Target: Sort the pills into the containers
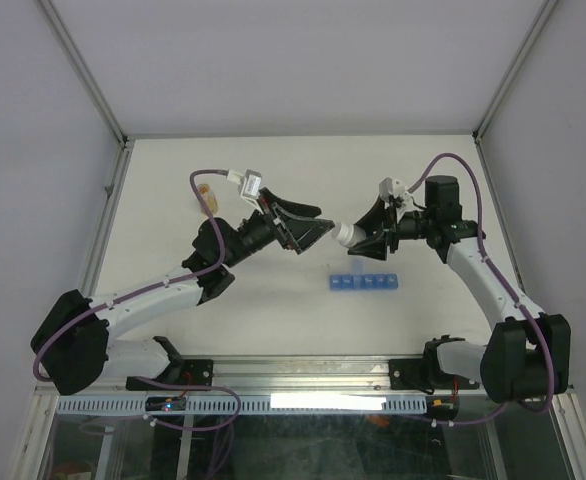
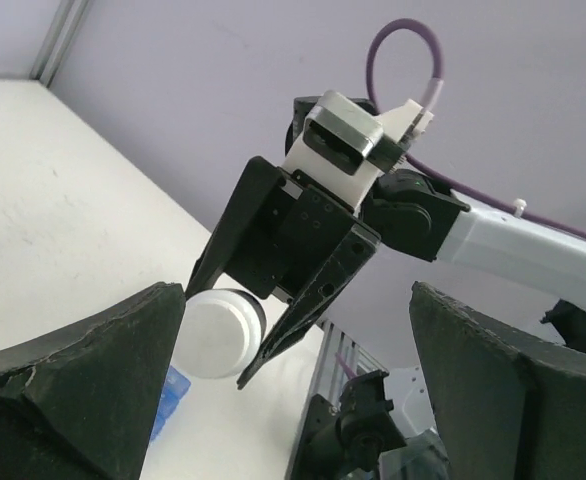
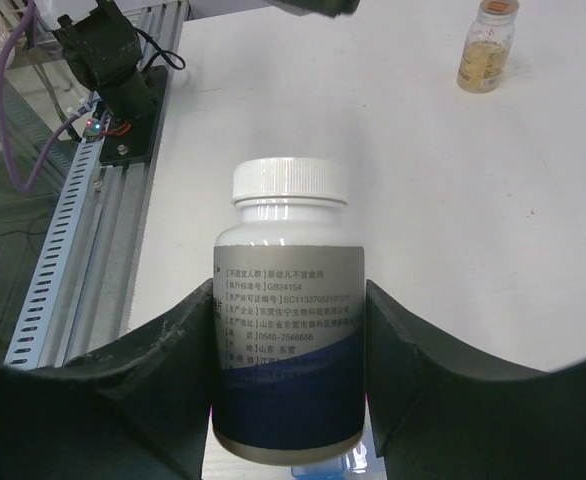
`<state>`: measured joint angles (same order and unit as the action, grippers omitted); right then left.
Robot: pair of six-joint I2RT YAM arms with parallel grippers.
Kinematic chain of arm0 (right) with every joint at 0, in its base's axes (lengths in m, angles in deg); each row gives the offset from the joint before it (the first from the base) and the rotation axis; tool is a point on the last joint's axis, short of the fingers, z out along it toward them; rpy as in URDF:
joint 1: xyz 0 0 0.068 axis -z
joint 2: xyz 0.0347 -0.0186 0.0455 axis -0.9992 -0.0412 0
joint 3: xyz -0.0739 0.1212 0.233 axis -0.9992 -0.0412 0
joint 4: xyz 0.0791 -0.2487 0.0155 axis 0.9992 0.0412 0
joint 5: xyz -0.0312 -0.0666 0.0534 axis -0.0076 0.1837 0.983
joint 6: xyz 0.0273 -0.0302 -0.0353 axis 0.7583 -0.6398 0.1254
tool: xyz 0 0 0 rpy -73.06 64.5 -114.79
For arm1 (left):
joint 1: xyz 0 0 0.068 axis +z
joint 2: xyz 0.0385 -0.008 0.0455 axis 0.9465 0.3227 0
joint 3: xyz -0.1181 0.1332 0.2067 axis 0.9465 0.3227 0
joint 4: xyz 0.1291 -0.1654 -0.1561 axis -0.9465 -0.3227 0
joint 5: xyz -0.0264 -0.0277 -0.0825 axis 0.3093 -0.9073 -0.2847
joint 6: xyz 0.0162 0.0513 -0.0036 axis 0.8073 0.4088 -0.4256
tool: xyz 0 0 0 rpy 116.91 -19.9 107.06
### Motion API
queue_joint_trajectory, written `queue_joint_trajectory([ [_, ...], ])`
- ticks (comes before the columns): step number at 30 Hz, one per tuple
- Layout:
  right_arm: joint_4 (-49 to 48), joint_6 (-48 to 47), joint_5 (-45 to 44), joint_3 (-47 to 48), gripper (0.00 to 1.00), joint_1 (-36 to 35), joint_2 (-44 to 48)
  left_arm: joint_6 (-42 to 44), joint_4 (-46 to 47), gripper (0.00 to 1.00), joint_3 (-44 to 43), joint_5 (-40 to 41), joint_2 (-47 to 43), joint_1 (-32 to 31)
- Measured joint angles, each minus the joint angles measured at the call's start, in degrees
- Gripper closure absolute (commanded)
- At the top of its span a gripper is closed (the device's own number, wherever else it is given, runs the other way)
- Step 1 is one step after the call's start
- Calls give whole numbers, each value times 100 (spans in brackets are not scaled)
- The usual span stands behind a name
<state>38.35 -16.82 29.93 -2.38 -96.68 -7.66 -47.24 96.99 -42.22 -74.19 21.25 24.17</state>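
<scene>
My right gripper (image 1: 361,236) is shut on a white pill bottle (image 1: 345,234) with a white cap and a silver and blue label. It holds the bottle above the table, cap pointing left. In the right wrist view the fingers (image 3: 173,350) clamp the bottle's (image 3: 288,250) sides. My left gripper (image 1: 323,230) is open and empty, its jaws wide apart just left of the cap. The cap (image 2: 221,333) shows between them in the left wrist view. The blue pill-organizer strip (image 1: 363,281) lies on the table below the bottle, and a corner of it shows in the left wrist view (image 2: 173,395).
A small clear bottle with orange-tan contents (image 1: 207,195) stands at the far left of the table, also in the right wrist view (image 3: 487,45). An aluminium rail (image 1: 303,375) runs along the near edge. Enclosure walls bound the table.
</scene>
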Motion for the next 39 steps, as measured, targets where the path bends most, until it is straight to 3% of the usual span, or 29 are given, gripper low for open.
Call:
queue_joint_trajectory([
  [11,431,-446,278,2,100,72,44,1235,1456,1,852,-1606,-164,498],
  [16,728,-761,332,24,100,98,44,2444,981,2,787,-2103,-225,498],
  [26,1296,-1394,356,109,100,98,42,4631,-177,17,-48,-2986,299,498],
  [32,1464,-1604,380,125,100,98,13,5182,-573,31,-446,-3515,872,498],
  [39,1569,-1711,400,125,100,98,-11,5195,-629,34,-656,-3759,1228,494],
])
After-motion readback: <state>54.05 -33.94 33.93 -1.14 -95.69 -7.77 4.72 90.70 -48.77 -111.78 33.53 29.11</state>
